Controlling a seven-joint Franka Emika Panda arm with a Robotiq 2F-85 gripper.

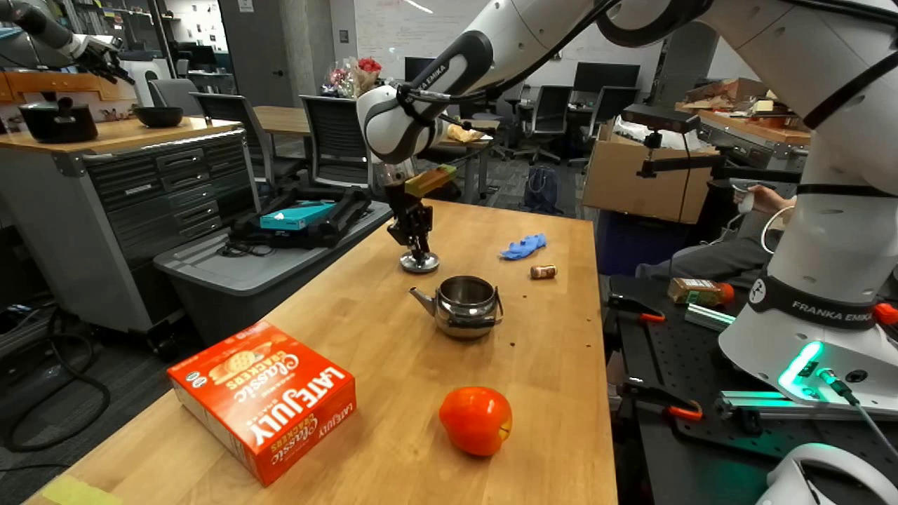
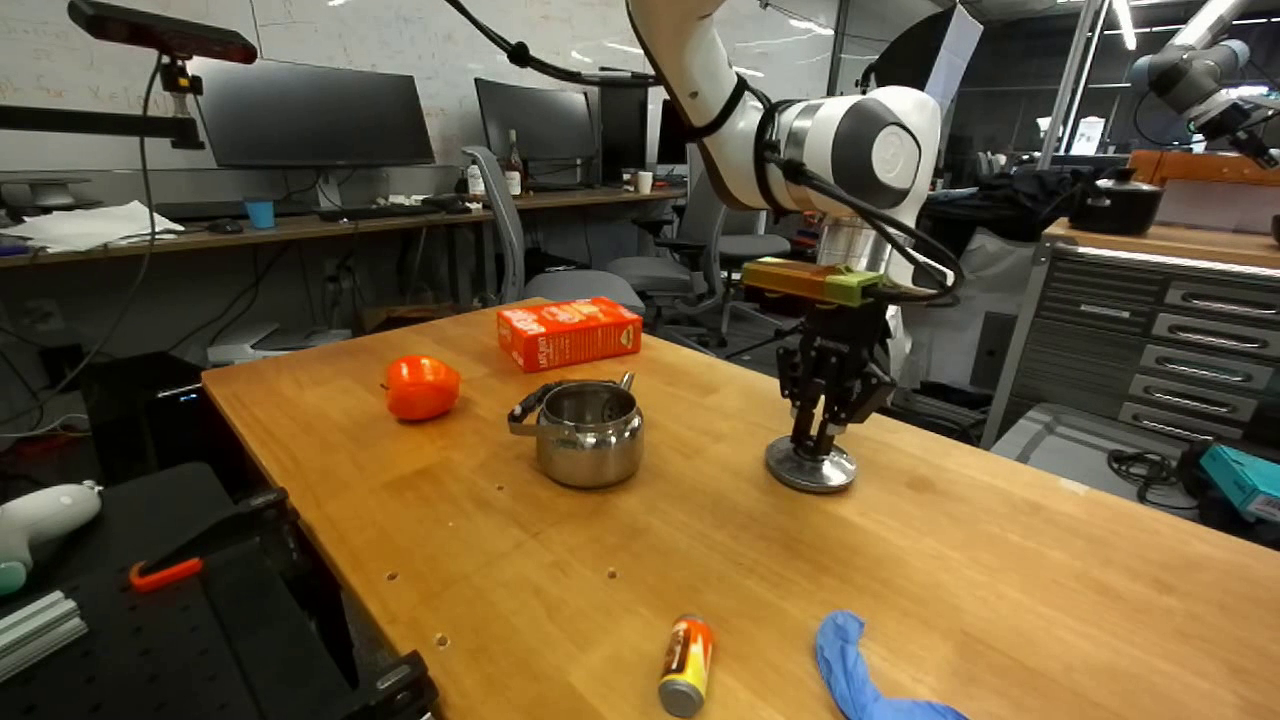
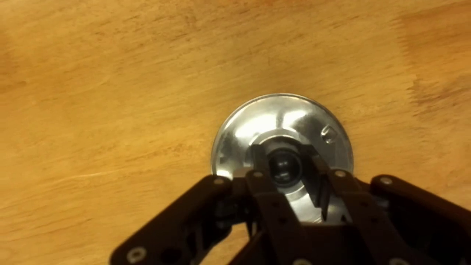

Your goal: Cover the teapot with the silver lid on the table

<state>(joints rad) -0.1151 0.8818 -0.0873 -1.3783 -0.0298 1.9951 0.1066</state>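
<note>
The silver lid [image 1: 419, 264] is at the far part of the tan wooden table [image 1: 554, 393], and also shows in an exterior view [image 2: 800, 475] and the wrist view [image 3: 257, 123]. My gripper [image 3: 282, 158] points straight down with its fingers closed on both sides of the lid's dark knob. The gripper also shows in both exterior views [image 1: 419, 247] [image 2: 818, 438]. The lid lies level at the table surface; I cannot tell whether it is lifted slightly. The shiny teapot [image 1: 466, 312] [image 2: 590, 452] stands upright and open-topped, apart from the gripper. It is out of the wrist view.
A red cracker box [image 1: 266, 396] [image 2: 570, 333] and an orange-red ball-like object [image 1: 476, 421] [image 2: 421, 388] lie beyond the teapot from the lid. A blue glove [image 1: 524, 247] [image 2: 860, 670] and a small can [image 1: 543, 272] [image 2: 687, 665] lie across the table's width from the lid.
</note>
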